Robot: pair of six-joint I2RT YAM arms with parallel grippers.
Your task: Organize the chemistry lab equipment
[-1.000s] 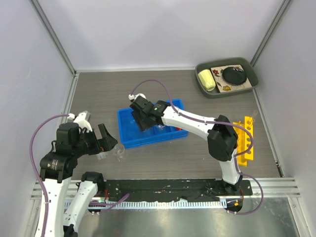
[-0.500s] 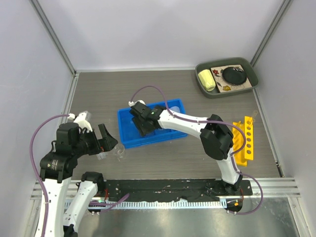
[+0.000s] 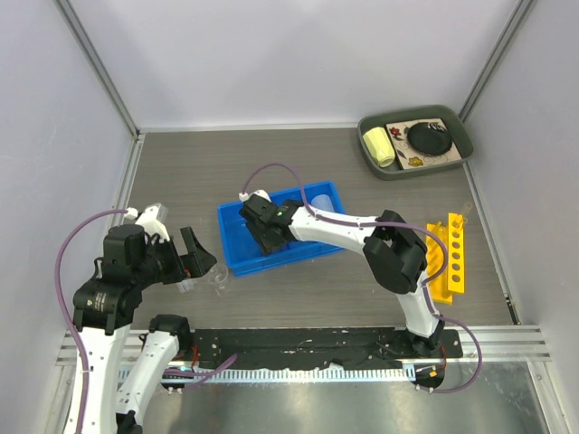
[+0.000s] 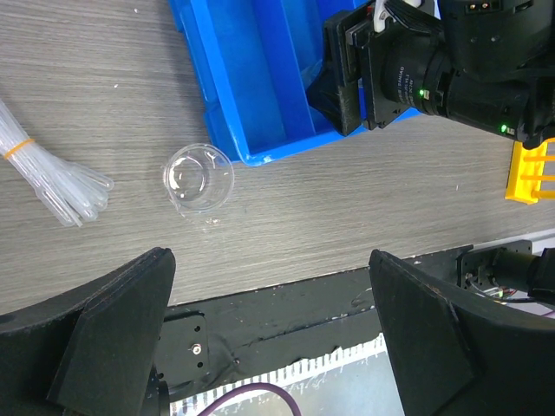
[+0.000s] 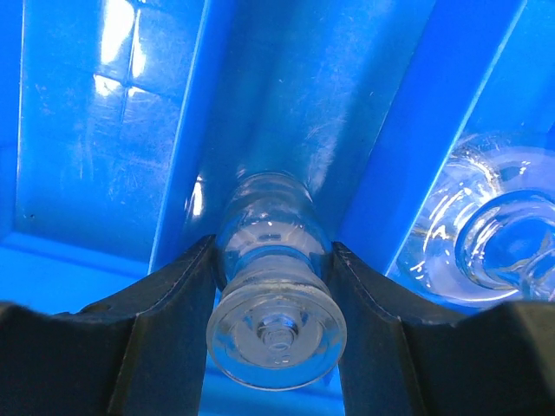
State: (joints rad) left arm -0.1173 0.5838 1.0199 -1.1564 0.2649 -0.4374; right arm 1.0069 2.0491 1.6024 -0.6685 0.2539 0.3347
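My right gripper (image 3: 270, 237) reaches down into a blue bin (image 3: 237, 263). In the right wrist view it (image 5: 274, 260) is half open around the neck of a small clear glass flask (image 5: 276, 290), not yet gripping it, in a compartment of the bin (image 5: 130, 130). Another clear glass piece (image 5: 490, 234) lies in the neighbouring compartment. My left gripper (image 3: 201, 262) is open and empty above the table, left of the bin. Below it stand a small clear beaker (image 4: 198, 178) and a bundle of clear pipettes (image 4: 52, 178). The yellow rack (image 3: 450, 258) lies at the right. The squeeze bottle is out of view.
A dark green tray (image 3: 421, 173) with a yellow roll and a black disc sits at the back right corner. The blue bin (image 4: 251, 87) lies close to the beaker. Grey walls enclose the table on three sides.
My right gripper has moved a little nearer and lower inside the blue bin. The left arm, beaker and pipettes have not moved.
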